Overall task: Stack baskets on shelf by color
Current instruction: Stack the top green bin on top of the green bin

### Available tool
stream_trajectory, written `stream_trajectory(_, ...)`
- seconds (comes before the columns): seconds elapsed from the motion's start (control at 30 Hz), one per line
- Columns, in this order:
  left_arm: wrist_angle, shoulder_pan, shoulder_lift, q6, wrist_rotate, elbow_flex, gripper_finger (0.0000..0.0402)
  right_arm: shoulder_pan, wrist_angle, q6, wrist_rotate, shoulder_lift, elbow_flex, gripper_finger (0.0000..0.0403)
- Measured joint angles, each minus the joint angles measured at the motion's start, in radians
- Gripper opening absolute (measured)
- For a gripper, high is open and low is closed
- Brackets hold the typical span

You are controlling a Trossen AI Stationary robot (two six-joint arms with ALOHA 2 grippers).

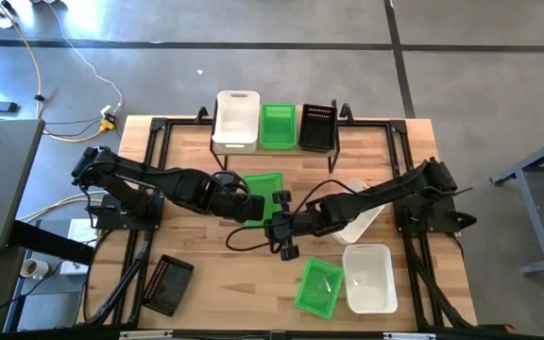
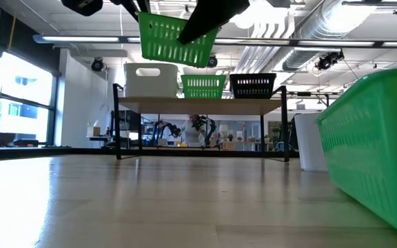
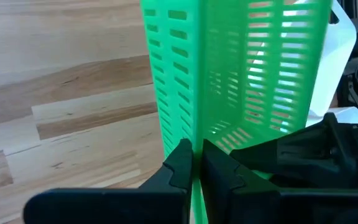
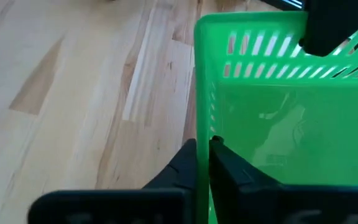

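Above the middle of the bench (image 1: 206, 274), a green basket (image 1: 264, 192) hangs in the air, gripped from both sides. The left pincer (image 3: 192, 163) is clamped on one wall of it, its fingers pressed together on the green rim. The right pincer (image 4: 202, 152) is clamped on another wall in the same way. In the low view the held basket is tilted, well above the bench top and in front of the shelf (image 2: 198, 103).

On the shelf, at the far edge of the bench, three baskets stand in a row: a white basket (image 1: 236, 120) on the left, a second green basket (image 1: 278, 126) in the middle, and a black basket (image 1: 317, 127) on the right.

Near the front of the bench lies a third green basket (image 1: 319, 286), with another white basket (image 1: 367, 277) just beside it on the right. A further white basket (image 1: 359, 221) lies partly under the right arm. A second black basket (image 1: 166, 282) sits at the front left edge.
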Motion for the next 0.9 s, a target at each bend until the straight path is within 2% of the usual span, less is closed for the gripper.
stream_trajectory(0.33, 0.003, -0.001, -0.001, 0.065, -0.001, 0.000, 0.0078, -0.001, -0.027, 0.048, -0.024, 0.000, 0.001, 0.0000)
stream_trajectory(0.6, -0.003, 0.013, -0.001, 0.118, 0.002, 0.000, 0.0141, -0.002, -0.166, 0.110, -0.026, -0.019, 0.027, 0.0000)
stream_trajectory(0.9, -0.009, 0.070, -0.041, 0.310, 0.000, 0.001, 0.0142, -0.032, -0.241, 0.177, -0.030, -0.093, 0.027, 0.0000)
